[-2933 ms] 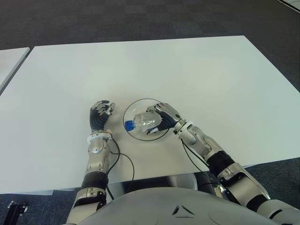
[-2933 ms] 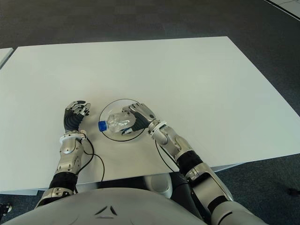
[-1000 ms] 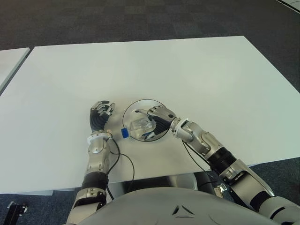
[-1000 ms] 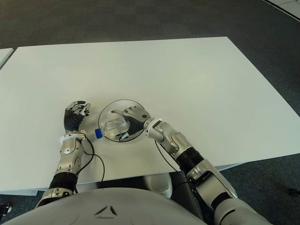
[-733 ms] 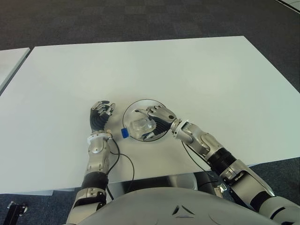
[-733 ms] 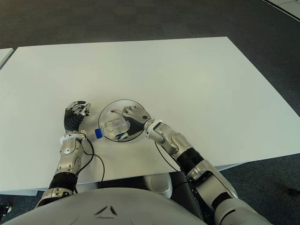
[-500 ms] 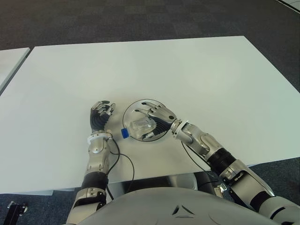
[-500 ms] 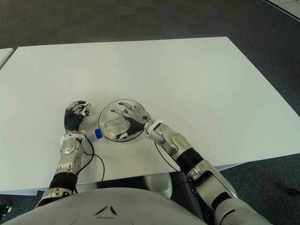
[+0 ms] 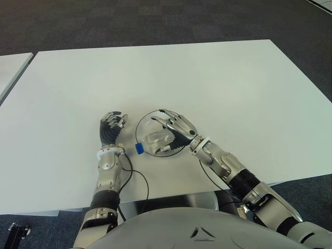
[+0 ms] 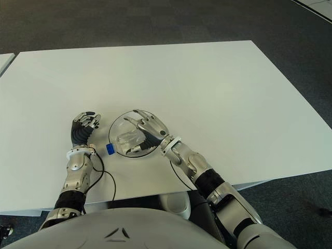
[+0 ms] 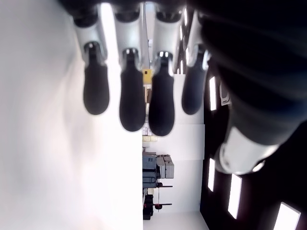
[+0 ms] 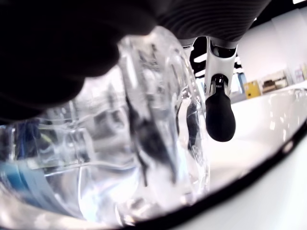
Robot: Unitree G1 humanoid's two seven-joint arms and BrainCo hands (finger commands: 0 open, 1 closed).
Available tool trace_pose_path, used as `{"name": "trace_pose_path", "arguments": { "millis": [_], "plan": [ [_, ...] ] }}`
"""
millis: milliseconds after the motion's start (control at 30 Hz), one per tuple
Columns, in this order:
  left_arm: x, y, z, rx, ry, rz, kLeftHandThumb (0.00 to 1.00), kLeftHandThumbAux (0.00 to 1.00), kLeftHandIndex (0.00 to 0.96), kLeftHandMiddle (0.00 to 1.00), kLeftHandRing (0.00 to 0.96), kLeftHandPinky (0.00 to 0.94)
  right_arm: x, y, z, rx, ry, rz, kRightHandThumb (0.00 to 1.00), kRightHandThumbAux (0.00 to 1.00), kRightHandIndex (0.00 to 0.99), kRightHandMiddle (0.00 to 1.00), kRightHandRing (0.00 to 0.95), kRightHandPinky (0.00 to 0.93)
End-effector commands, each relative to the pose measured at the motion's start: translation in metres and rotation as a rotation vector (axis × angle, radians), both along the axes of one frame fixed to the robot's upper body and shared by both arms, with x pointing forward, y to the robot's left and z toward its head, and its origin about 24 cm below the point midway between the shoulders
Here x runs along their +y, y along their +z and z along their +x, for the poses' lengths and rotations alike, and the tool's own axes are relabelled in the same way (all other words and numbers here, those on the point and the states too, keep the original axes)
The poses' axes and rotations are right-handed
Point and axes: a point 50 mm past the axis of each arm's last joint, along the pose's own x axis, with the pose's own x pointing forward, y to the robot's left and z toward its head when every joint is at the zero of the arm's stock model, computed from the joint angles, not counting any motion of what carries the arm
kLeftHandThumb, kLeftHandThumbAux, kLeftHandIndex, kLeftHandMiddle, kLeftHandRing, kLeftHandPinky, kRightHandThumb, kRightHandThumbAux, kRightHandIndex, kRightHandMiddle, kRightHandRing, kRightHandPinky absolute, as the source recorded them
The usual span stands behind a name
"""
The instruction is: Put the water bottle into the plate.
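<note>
The clear water bottle (image 9: 155, 141) lies on its side in the round black-rimmed plate (image 9: 142, 119). Its blue cap (image 9: 139, 148) pokes over the plate's near-left rim. My right hand (image 9: 173, 126) hovers just over the bottle's far end, fingers spread and holding nothing. The right wrist view shows the bottle (image 12: 144, 143) close under the palm, with one fingertip (image 12: 219, 120) standing apart from it and the plate's rim (image 12: 249, 184) below. My left hand (image 9: 111, 128) shows just left of the plate, empty, with its fingers (image 11: 132, 105) relaxed.
The white table (image 9: 207, 78) stretches wide beyond the plate and to both sides. A thin black cable (image 9: 139, 179) loops by my left forearm near the table's front edge. A second table (image 9: 10, 67) stands at far left.
My right hand has let go of the bottle: its fingers uncurled, spread and rose. The bottle went from tilted in the grasp to lying in the plate, its cap shifted down-left.
</note>
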Motion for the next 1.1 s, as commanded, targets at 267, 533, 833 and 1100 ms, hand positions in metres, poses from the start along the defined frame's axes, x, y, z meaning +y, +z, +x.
{"name": "trace_pose_path", "arguments": {
  "millis": [267,533,833,1100],
  "plan": [
    [-0.0032,-0.0367,-0.0326,0.235,0.031,-0.043,0.706,0.714,0.433,0.602,0.583,0.564,-0.0014,0.0037,-0.0025,-0.250,-0.086,0.133,0.090,0.245,0.000,0.000,0.000,0.000],
    [-0.0029,-0.0373,-0.0329,0.231,0.020,-0.028,0.705,0.714,0.432,0.586,0.565,0.536,-0.0006,0.0001,-0.0039,-0.352,-0.120,0.240,0.070,0.261,0.000,0.000,0.000,0.000],
    [-0.0022,-0.0379,-0.0341,0.238,0.012,-0.018,0.704,0.715,0.431,0.589,0.570,0.549,0.0005,-0.0025,-0.0040,-0.371,-0.106,0.306,0.075,0.266,0.000,0.000,0.000,0.000],
    [-0.0016,-0.0387,-0.0339,0.251,0.027,-0.033,0.704,0.714,0.431,0.585,0.567,0.548,0.0006,-0.0045,-0.0036,-0.386,-0.102,0.312,0.077,0.266,0.000,0.000,0.000,0.000]
  ]
}}
